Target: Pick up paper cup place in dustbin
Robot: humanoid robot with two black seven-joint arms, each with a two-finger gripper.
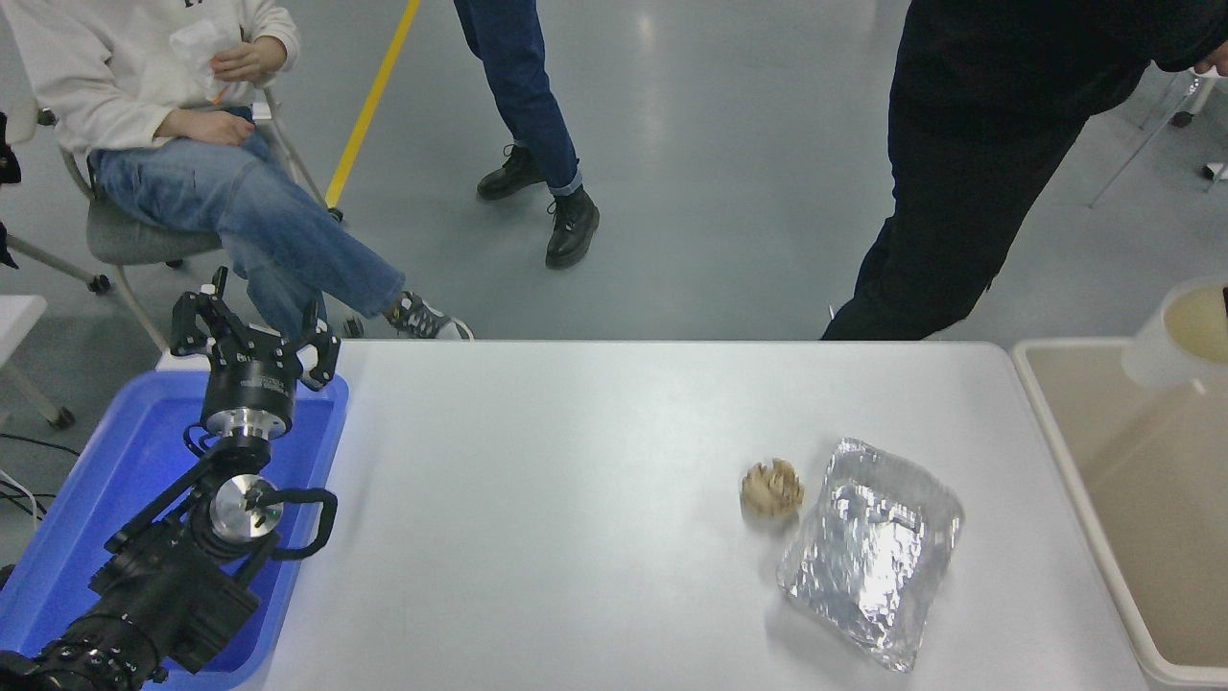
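Paper cup (pixel 1182 331) is hanging tilted at the right edge, above the far end of the dustbin (pixel 1065 451), cream inside showing. A dark sliver at the frame edge is touching its rim; right tool itself is out of view, so its state can't be told. Left tool (pixel 255 331) is sitting parked over the blue tray (pixel 86 480) at near left, fingers spread apart. Paper ball (pixel 771 488) and foil tray (pixel 871 549) are lying side by side on the bench (pixel 576 480).
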